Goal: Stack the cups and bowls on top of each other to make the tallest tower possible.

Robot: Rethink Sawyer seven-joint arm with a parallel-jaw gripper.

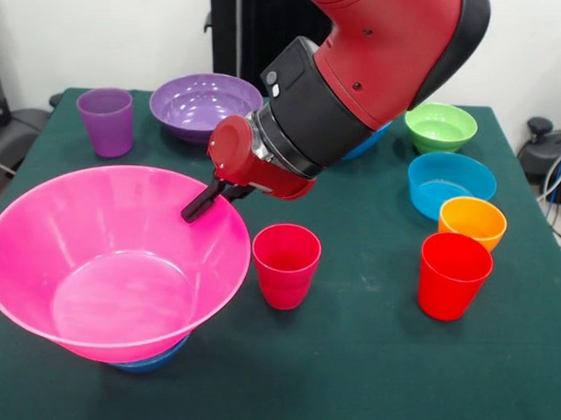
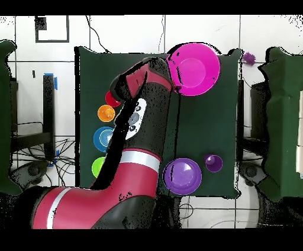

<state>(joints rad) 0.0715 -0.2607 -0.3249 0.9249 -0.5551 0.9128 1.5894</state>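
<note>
the gripper (image 1: 199, 207) reached over the far rim of the huge pink bowl (image 1: 68, 235), and it was closed. the pink bowl sat on a blue bowl (image 1: 151, 359) at the table's (image 1: 348, 378) near corner. the magenta-pink cup (image 1: 285, 265) stood just beside it, the purple cup (image 1: 107, 120) and purple bowl (image 1: 199, 104) at the far side, and the green bowl (image 1: 440, 126), cyan bowl (image 1: 450, 184), orange cup (image 1: 472, 221) and red cup (image 1: 453, 275) in a row along the other edge.

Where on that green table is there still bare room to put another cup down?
The widest bare stretch is the front strip of the table, before the magenta cup and red cup. Another lies between the purple cup and huge pink bowl. It is crowded around the orange cup, cyan bowl and green bowl.
</note>
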